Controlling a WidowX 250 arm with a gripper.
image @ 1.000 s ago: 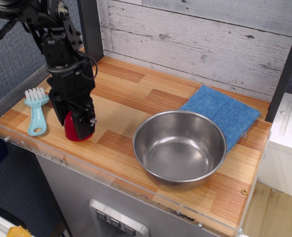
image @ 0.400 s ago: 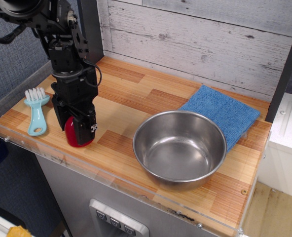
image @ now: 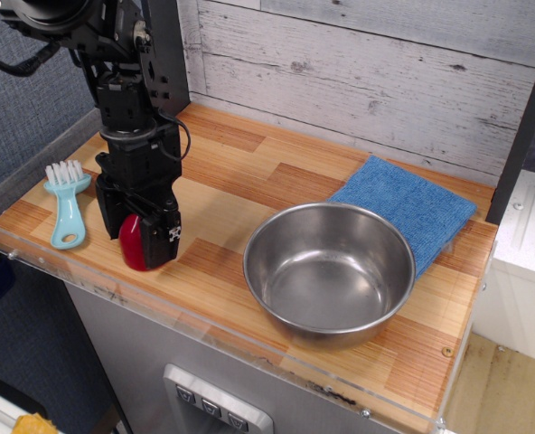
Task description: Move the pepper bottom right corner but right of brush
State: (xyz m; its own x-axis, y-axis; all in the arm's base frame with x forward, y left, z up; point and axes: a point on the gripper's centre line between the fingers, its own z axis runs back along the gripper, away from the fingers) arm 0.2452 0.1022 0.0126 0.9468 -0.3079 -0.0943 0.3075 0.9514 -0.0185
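Gripping pepper (image: 133, 242), gripper (image: 139, 235) closed around it near front edge, right of brush (image: 66, 203).

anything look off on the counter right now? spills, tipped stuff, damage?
Nothing stands out. The steel bowl sits upright and empty, partly over the flat blue cloth. The brush lies flat near the left edge. The gripper is down around the red pepper just right of it. No spills or visible damage.
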